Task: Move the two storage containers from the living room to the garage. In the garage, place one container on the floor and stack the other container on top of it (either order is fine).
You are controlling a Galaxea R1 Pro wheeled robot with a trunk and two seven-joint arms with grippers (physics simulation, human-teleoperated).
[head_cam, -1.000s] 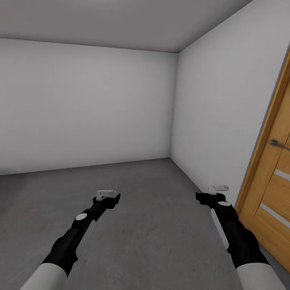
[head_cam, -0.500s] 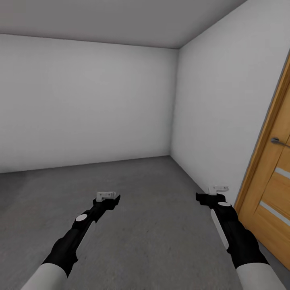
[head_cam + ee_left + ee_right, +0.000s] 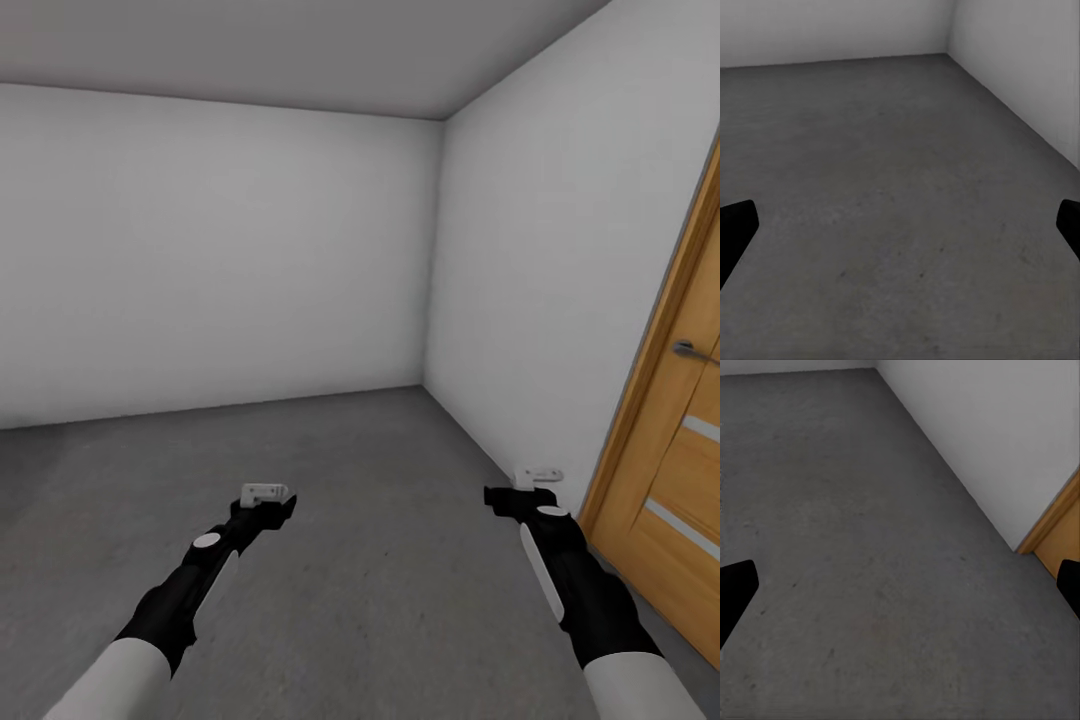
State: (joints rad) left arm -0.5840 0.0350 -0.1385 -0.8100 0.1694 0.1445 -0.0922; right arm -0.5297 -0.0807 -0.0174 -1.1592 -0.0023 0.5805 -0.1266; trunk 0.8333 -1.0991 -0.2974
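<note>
Head view: both hands spread, empty — left hand (image 3: 266, 492), right hand (image 3: 538, 477) near wooden door (image 3: 680, 470).

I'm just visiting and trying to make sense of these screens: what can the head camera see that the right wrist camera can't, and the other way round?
Head view alone: both arms with the left gripper and right gripper, the ceiling, most of the far white wall, and the wooden door with its handle.

Right wrist view alone: a close look down at the floor between its two dark fingertips, spread wide apart with nothing between them.

Both: grey concrete floor, the white side wall, and the door's wooden frame.
</note>
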